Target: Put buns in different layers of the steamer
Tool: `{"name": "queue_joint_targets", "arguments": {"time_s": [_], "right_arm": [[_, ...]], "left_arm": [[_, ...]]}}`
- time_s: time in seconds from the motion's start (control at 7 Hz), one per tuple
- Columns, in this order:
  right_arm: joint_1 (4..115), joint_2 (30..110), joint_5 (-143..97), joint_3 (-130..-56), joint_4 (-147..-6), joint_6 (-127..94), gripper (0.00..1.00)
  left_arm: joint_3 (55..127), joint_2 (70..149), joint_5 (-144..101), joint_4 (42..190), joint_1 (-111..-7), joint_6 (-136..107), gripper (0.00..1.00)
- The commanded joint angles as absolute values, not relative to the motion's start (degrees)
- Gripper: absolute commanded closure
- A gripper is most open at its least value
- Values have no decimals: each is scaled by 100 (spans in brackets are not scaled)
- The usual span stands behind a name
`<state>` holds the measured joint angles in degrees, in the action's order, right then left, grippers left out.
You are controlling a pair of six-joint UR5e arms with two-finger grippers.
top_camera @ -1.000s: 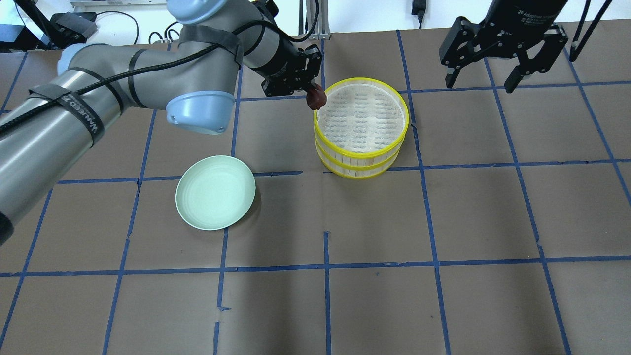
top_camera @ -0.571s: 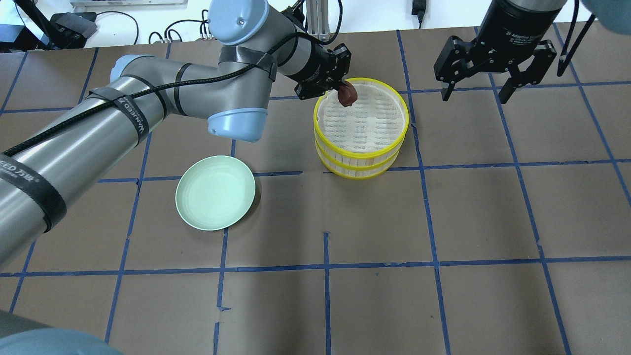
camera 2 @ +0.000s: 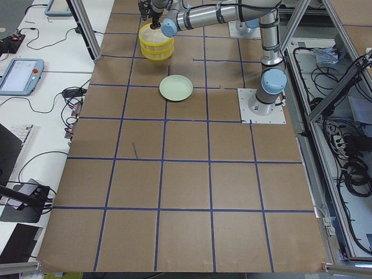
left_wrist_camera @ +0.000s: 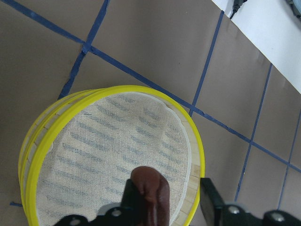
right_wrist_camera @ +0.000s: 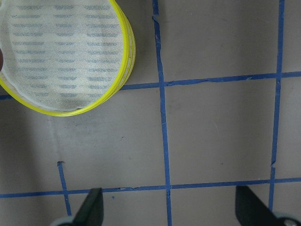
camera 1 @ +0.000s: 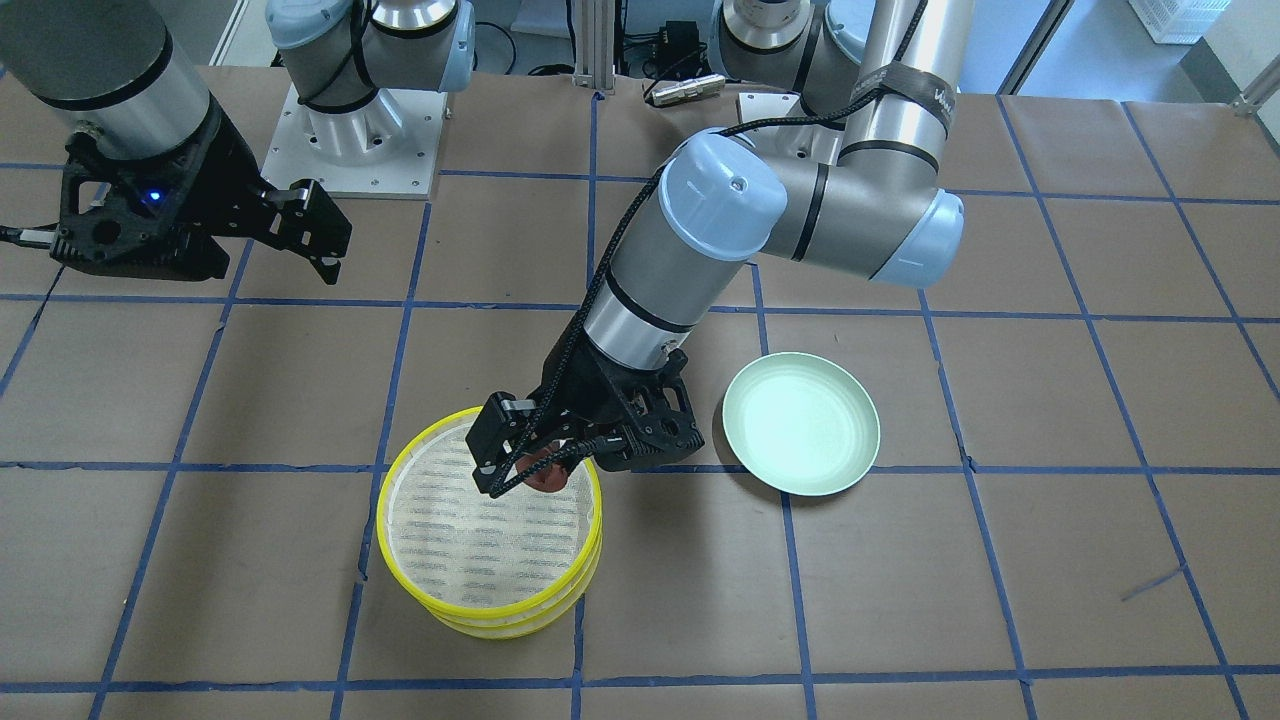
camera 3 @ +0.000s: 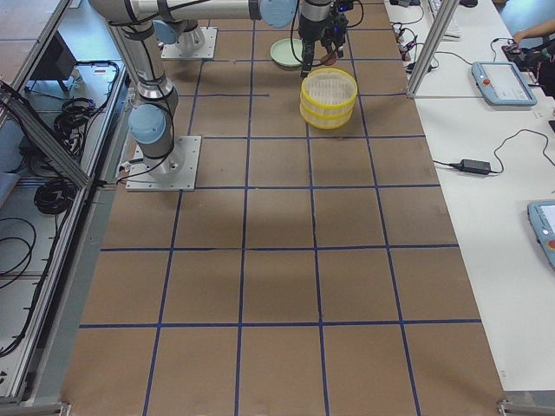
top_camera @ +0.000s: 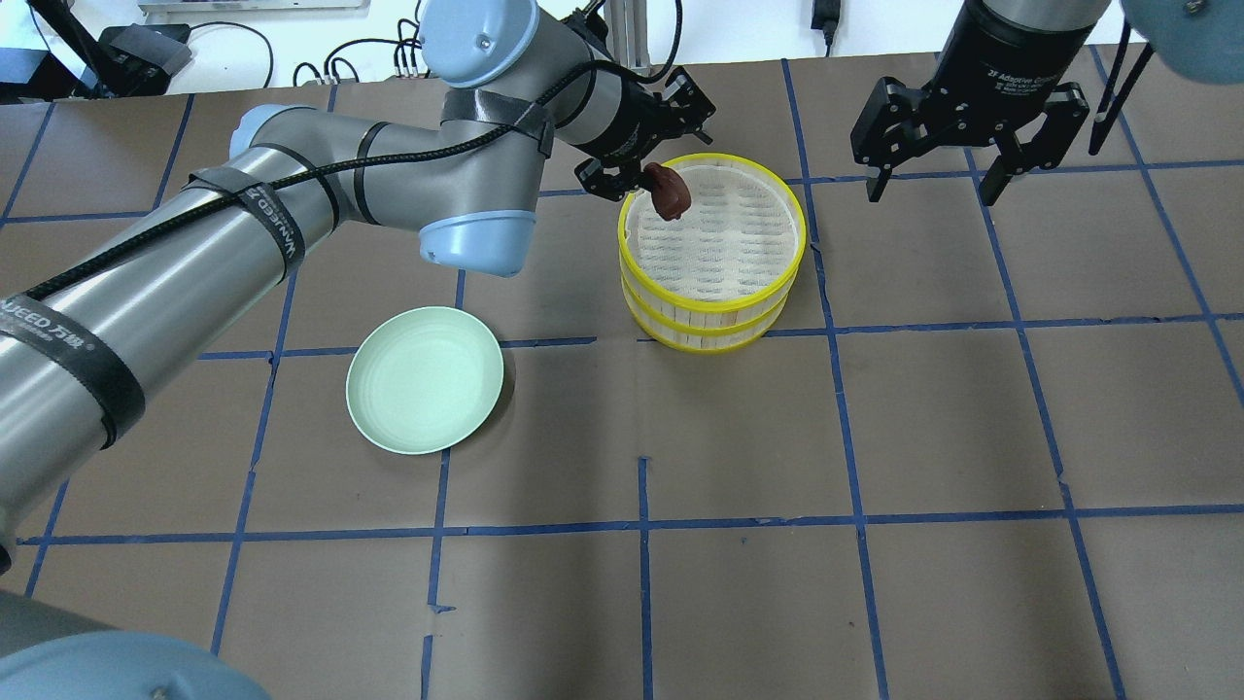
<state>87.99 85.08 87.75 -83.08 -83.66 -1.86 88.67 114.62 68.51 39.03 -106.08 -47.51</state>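
So the left hand (left_wrist_camera: 168, 200) is hanging over the steamer (top_camera: 714, 309), at the far-left edge as the robot sees it. Its jaws are sitting at a middling width. In the wrist view the reddish-brown bun (left_wrist_camera: 150, 188) is leaning on one finger, with a gap showing to the other finger. It's right above the striped mesh of the top layer (top_camera: 719, 233), but I can't tell if it's touching. The right hand (top_camera: 931, 183) is hanging spread wide, gripping nothing, over the table (top_camera: 875, 437) beyond the steamer's right side.

The pale green plate (top_camera: 425, 379) is sitting well apart on the steamer's left, nearer the robot. The left forearm is stretching in above the table with a black cable (camera 1: 598, 275) strapped along it. In the front view that hand is covering part of the yellow rim.

Brown paper with a blue tape grid (top_camera: 641, 525) is covering the table. White benches at the sides are carrying teach pendants (camera 3: 499, 82), loose cables and a power brick (camera 3: 473, 165).

As for writing, the right wrist label (top_camera: 1016, 73) is showing "2F Adaptive". A strap (top_camera: 272, 222) on the left arm is reading something like "VANLEED".
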Motion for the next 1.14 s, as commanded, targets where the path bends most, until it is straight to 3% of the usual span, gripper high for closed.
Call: {"name": "queue_joint_targets", "arguments": {"time_s": [0.0,0.57,1.0], "right_arm": [[8798,8508,8780,-8332,-8420,-185,0],[8798,8508,8771,-8332,-8420,-193,0],[8798,8517,8763,-8332,-8420,-202,0]], "left_arm": [[8859,11461,6838,3902,-10608,-4755,0],[8824,11409,6838,3902,-10600,-4668,0],[9044,10735,6873,4967,-9909,-1748,0]]}}
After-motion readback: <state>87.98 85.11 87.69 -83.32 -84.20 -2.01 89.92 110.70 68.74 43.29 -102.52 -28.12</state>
